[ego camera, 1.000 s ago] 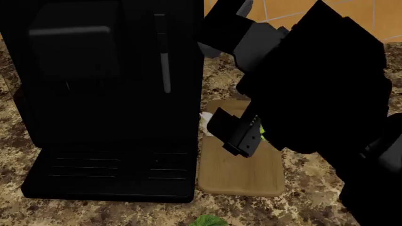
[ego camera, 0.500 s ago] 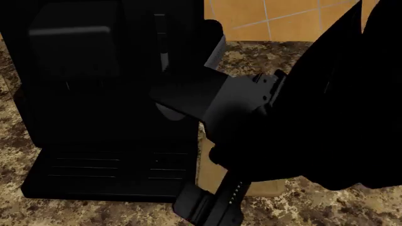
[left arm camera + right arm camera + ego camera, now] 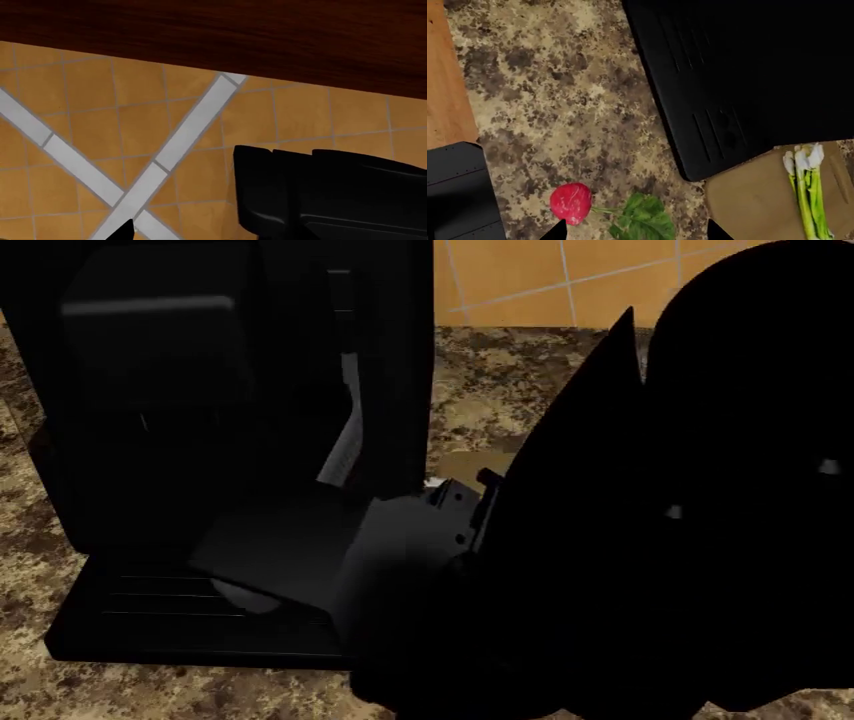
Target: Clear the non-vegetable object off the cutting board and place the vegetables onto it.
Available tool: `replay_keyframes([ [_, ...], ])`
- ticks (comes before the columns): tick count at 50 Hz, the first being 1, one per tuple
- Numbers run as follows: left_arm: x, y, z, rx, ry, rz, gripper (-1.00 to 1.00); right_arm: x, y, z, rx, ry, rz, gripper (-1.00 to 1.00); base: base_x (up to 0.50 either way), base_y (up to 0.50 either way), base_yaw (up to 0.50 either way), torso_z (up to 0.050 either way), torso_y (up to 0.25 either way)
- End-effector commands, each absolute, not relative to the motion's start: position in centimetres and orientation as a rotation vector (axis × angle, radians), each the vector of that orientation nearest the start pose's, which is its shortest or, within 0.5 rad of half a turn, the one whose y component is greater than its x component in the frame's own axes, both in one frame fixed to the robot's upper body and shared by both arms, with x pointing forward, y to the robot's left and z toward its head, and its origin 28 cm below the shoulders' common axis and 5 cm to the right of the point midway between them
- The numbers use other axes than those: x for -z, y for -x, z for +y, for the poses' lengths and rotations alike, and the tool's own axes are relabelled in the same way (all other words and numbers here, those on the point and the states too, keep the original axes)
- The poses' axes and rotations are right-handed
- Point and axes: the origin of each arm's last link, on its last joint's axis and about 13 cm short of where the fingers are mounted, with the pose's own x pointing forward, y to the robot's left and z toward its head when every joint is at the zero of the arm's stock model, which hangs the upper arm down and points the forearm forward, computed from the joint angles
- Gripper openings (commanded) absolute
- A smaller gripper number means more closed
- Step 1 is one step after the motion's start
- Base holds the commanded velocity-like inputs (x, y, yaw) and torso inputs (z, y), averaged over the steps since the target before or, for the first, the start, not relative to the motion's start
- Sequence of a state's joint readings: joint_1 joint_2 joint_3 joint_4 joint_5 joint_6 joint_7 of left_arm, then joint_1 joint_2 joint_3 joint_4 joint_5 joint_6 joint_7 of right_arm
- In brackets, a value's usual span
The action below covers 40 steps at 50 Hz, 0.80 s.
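Observation:
In the right wrist view the tan cutting board (image 3: 754, 200) lies beside the black machine, and the spring onion bundle (image 3: 807, 190) lies on it, white ends toward the machine. The pink-red radish (image 3: 570, 202) with green leaves (image 3: 640, 222) lies on the speckled counter off the board. My right gripper (image 3: 637, 231) is open and empty above the radish's leaves. My left gripper (image 3: 207, 232) faces the tiled wall; one fingertip (image 3: 127, 231) shows far to the side, so it looks open. In the head view my dark arm hides all but a sliver of the board (image 3: 467, 465).
The big black machine (image 3: 214, 440) stands on the counter left of the board; its base shows in the right wrist view (image 3: 740, 75). An orange tiled wall (image 3: 561, 280) runs behind. A dark wooden cabinet (image 3: 213, 30) hangs above the tiles.
In the head view my dark arm has swung down and leftward across the picture. It now covers the board and the gripper seen over it a second ago.

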<state>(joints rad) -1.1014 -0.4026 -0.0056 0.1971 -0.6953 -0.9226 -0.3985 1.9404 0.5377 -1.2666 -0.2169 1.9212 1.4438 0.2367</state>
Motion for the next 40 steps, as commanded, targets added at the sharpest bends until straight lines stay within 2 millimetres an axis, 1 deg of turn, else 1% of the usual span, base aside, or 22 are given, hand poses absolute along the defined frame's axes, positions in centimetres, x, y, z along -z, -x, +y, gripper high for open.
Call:
replay_keyframes([
  [1, -32.0, -30.9, 27.4, -0.124, 0.135, -0.323, 1.00, -33.1, -23.2, -6.8, -1.031, 0.836, 0.728, 1.00, 0.00, 0.00, 0.00, 0.000, 0.000],
  [11, -32.1, -30.9, 27.5, -0.129, 0.135, -0.324, 1.00, -31.3, -24.0, -6.3, -1.109, 0.807, 0.751, 1.00, 0.00, 0.00, 0.00, 0.000, 0.000],
  [22, -32.3, -31.0, 27.4, -0.127, 0.137, -0.327, 1.00, -30.1, -24.0, -6.1, -1.147, 0.778, 0.777, 1.00, 0.00, 0.00, 0.00, 0.000, 0.000],
  [28, -32.3, -31.0, 27.3, -0.124, 0.137, -0.327, 1.00, -29.2, -23.8, -6.2, -1.154, 0.750, 0.795, 1.00, 0.00, 0.00, 0.00, 0.000, 0.000],
  [40, -32.0, -30.9, 27.4, -0.125, 0.133, -0.323, 1.00, -28.0, -23.5, -6.8, -1.143, 0.695, 0.833, 1.00, 0.00, 0.00, 0.00, 0.000, 0.000],
])
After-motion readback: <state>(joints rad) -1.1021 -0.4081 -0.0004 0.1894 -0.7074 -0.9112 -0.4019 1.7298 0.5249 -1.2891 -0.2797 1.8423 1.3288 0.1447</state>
